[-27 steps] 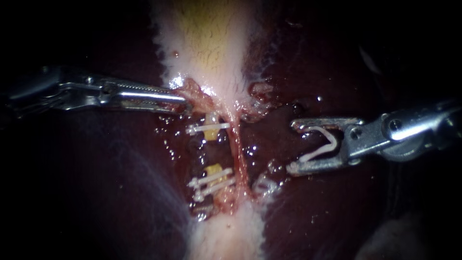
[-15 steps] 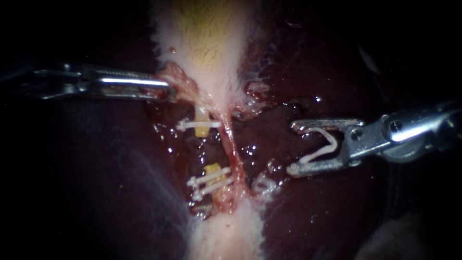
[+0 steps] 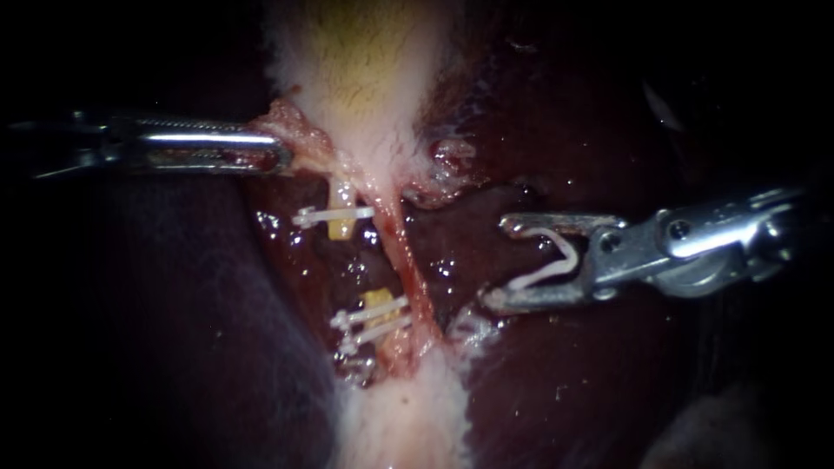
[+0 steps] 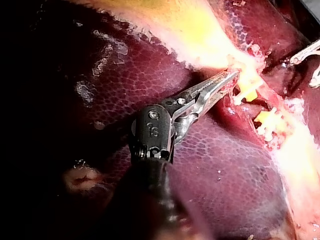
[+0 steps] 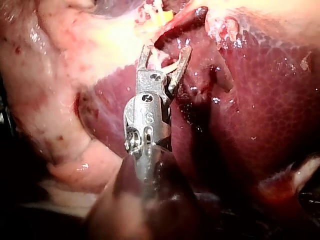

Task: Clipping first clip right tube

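While my left instrument (image 3: 282,156) clamps the gallbladder (image 3: 365,69) by its edge, my right instrument (image 3: 499,262) carries a clip (image 3: 552,265) in parted jaws near the unclipped right tube (image 3: 407,260). Left wrist view: same grip. Right wrist view: seemingly the approach step; next, straddle the tube.

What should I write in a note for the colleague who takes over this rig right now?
Left instrument: end effector shut on tissue beside the gallbladder.
Right instrument: end effector holds the loaded clip, jaws wide apart, standing clear of the right tube.
Left tube: carries three clips, one upper and two lower.
Done: no clip is on the right tube.
Left: probably bring the loaded clip around the right tube and close it.
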